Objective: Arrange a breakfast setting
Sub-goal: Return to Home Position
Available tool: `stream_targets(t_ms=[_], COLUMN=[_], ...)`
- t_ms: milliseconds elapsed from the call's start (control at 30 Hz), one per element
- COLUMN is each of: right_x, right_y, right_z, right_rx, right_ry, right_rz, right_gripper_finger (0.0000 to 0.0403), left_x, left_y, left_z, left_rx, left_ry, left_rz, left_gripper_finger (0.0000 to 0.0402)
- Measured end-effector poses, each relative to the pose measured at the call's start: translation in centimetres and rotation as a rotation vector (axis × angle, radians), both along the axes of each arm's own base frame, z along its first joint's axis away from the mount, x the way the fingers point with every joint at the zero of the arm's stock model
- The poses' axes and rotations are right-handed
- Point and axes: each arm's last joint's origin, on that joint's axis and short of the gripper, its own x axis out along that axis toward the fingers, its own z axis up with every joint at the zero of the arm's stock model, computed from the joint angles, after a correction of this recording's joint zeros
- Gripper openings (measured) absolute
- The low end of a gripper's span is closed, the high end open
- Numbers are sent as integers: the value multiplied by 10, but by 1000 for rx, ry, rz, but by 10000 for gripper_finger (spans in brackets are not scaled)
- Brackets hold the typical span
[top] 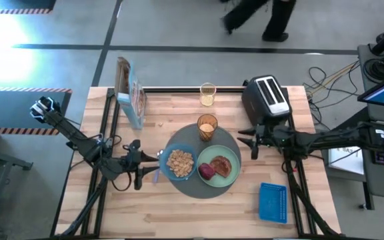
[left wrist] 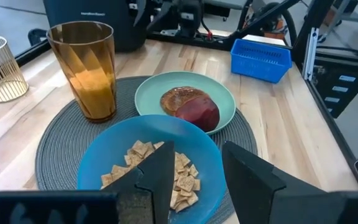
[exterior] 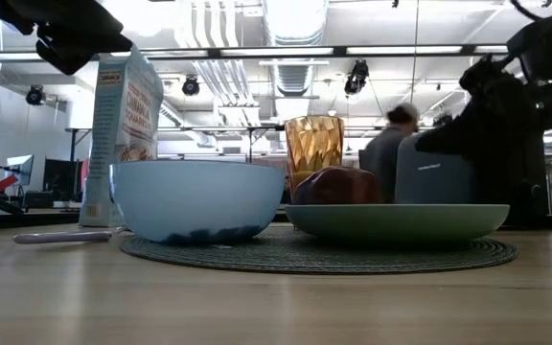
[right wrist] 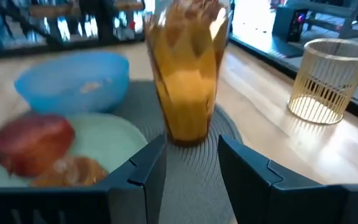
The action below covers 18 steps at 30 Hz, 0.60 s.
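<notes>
From above, the round dark-grey mat (top: 202, 189) was seen at the middle of the wooden surface (top: 179, 213). On the mat were set the blue bowl (top: 181, 163) of cereal squares, the pale green plate (top: 232, 175) with a red apple (top: 207, 172), and the glass (top: 207, 127) of orange drink. The pale spoon (top: 157, 174) lay just off the mat, beside the bowl. The left gripper (top: 141, 165) was held near the spoon's side of the mat, its fingers spread and empty. The right gripper (top: 247, 143) was held at the mat's opposite edge, fingers likewise parted on nothing.

In the low view, a cereal box (exterior: 123, 134) was seen behind the mat; its lettering could not be read with certainty.

In the left wrist view, a small white brand line on the black toaster (left wrist: 86, 25) beyond the mat was too small to be read.

In the right wrist view, the glass was seen upright on the mat beyond the parted fingers.
</notes>
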Motion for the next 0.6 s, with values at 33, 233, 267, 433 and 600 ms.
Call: stream_targets(t_ms=[33, 233, 267, 433, 600], right_x=[0, 0, 0, 0, 0], right_y=[0, 0, 0, 0, 0], right_z=[0, 1, 1, 1, 1], right_rx=[-13, -2, -1, -1, -1], right_ry=[3, -8, -7, -7, -8], right_rz=[8, 10, 10, 10, 10], right_gripper_finger=[134, 134, 134, 134, 134], left_x=[0, 1, 1, 1, 1], left_y=[0, -1, -1, -2, -2], left_z=[0, 1, 2, 3, 3], left_rx=[9, 89, 94, 100, 78], left_ry=[1, 1, -4, -5, -9], left_rz=[-4, -42, -53, -92, -85], left_gripper_finger=[118, 118, 118, 118, 118])
